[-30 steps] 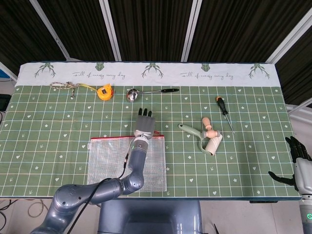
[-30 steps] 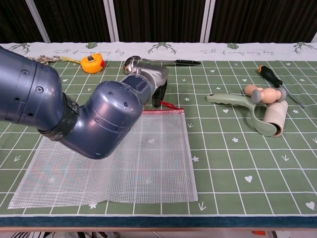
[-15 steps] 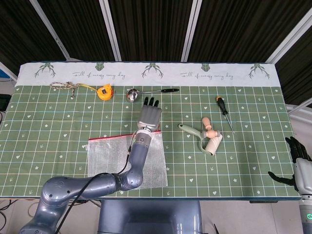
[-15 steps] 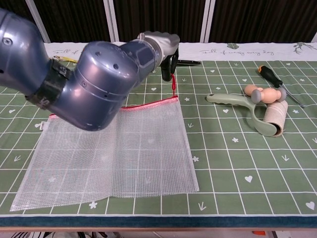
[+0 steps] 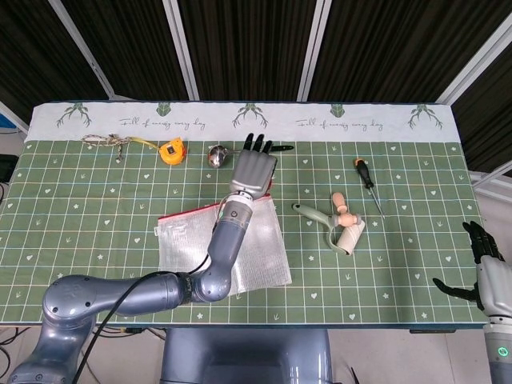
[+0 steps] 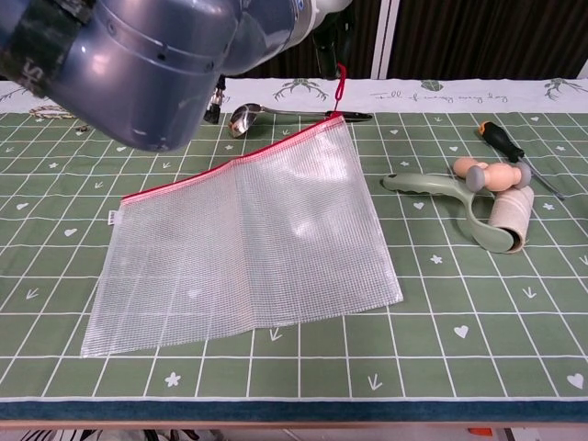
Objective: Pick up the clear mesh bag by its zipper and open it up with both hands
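Observation:
The clear mesh bag (image 6: 248, 230) with a red zipper edge hangs tilted, its right top corner raised above the table and its left side and bottom still lying on the mat. My left hand (image 5: 253, 168) pinches the red zipper pull (image 6: 341, 84) at that raised corner; in the chest view the left hand (image 6: 327, 37) sits at the top edge. In the head view my forearm covers the middle of the bag (image 5: 186, 244). My right hand (image 5: 482, 262) stays at the table's near right corner, far from the bag, with fingers spread and nothing in them.
An orange tape measure (image 5: 170, 150), a ladle (image 6: 276, 114) and a twist of twine (image 5: 104, 142) lie along the back. A screwdriver (image 6: 503, 142) and a green-handled tool with wooden pegs (image 6: 478, 197) lie to the right of the bag.
My left hand has risen and moved toward the back of the table with the zipper pull, lifting the bag's right top corner off the mat. The right hand has barely moved.

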You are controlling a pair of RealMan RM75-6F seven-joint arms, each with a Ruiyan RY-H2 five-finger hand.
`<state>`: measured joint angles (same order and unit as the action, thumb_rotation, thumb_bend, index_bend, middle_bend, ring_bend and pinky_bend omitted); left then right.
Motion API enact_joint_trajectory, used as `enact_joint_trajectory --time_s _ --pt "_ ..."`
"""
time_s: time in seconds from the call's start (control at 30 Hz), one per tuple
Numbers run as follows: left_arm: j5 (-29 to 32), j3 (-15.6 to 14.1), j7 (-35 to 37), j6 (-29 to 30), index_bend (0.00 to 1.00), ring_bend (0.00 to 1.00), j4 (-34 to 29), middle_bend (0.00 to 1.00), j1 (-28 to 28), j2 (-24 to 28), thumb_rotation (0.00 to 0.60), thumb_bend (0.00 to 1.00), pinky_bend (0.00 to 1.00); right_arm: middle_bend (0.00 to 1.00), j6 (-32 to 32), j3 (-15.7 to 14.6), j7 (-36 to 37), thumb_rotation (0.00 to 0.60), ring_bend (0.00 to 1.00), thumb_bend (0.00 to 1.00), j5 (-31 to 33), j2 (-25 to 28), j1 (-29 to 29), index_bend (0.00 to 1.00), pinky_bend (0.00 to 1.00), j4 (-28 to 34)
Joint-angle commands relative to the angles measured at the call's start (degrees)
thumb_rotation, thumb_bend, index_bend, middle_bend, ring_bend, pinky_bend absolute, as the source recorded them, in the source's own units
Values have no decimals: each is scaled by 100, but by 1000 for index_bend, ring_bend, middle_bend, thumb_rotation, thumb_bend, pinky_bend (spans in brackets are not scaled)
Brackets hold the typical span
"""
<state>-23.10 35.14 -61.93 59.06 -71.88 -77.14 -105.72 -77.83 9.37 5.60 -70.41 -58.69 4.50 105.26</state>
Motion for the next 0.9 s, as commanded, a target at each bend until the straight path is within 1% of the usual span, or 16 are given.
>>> enact_joint_trajectory --time_s 0.03,0.13,0.27,0.43,0.67,0.8,0.9 --pt "43 53 16 37 601 0 -201 159 -67 183 600 512 0 0 245 158 -9 600 0 199 312 70 162 0 197 348" --pt "88 73 41 56 603 0 -328 160 -105 299 600 517 0 0 491 347 51 600 0 220 670 141 333 0 197 710" --pt "145 64 91 66 607 0 -509 161 -154 477 600 526 0 0 786 687 -43 600 0 261 1234 206 683 6 197 1206" --pt "211 27 148 66 618 0 -650 164 -210 641 600 542 0 0 1065 1042 -315 600 0 295 2004 151 1177 74 197 1580" --pt "328 -55 200 39 652 0 -774 167 -300 854 600 584 0 0 1179 1397 -934 600 0 324 3097 -207 1993 110 197 1763" --pt "390 -97 250 32 652 0 -809 168 -352 945 600 586 0 0 1143 1619 -1182 600 0 329 3793 -519 2483 126 197 1745" --pt "426 -119 299 24 652 0 -823 167 -385 993 600 586 0 0 1089 1782 -1340 600 0 344 4268 -751 2839 166 197 1677"
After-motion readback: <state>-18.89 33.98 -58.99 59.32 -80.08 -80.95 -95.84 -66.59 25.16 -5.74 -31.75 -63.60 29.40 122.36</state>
